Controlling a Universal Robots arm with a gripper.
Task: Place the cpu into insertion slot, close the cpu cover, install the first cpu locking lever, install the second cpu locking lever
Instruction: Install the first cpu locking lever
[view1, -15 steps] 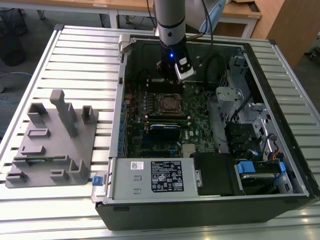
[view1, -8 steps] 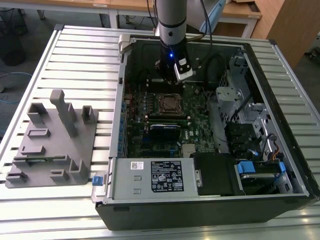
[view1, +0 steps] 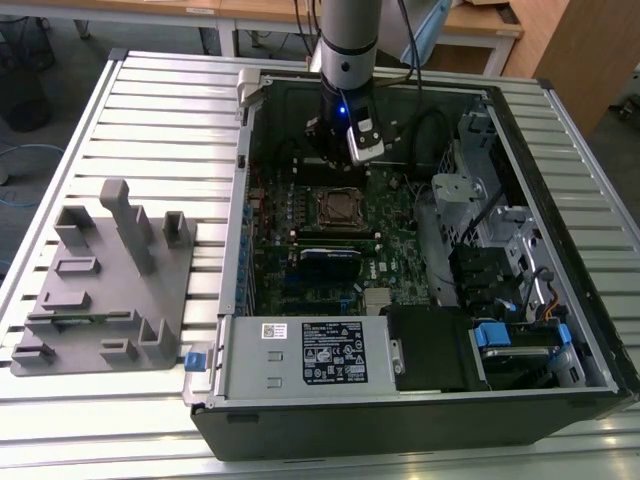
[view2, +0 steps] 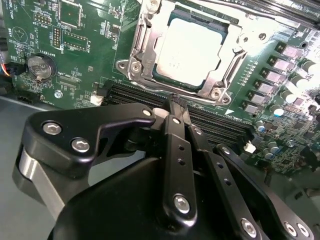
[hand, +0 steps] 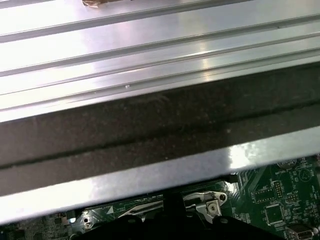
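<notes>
The black two-fingered gripper (view2: 175, 102) shows its fingertips pressed together, holding nothing, just beside the lower rim of the square black-and-silver insertion slot (view2: 142, 50). The flat silver-grey square cpu (view2: 190, 50) sits in that slot at upper centre of the second wrist view, framed by the thin silver windowed cpu cover (view2: 227, 62), lying down over it

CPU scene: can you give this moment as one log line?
cpu: seated in slot | cover: down over it | gripper: shut, empty, beside socket
</notes>
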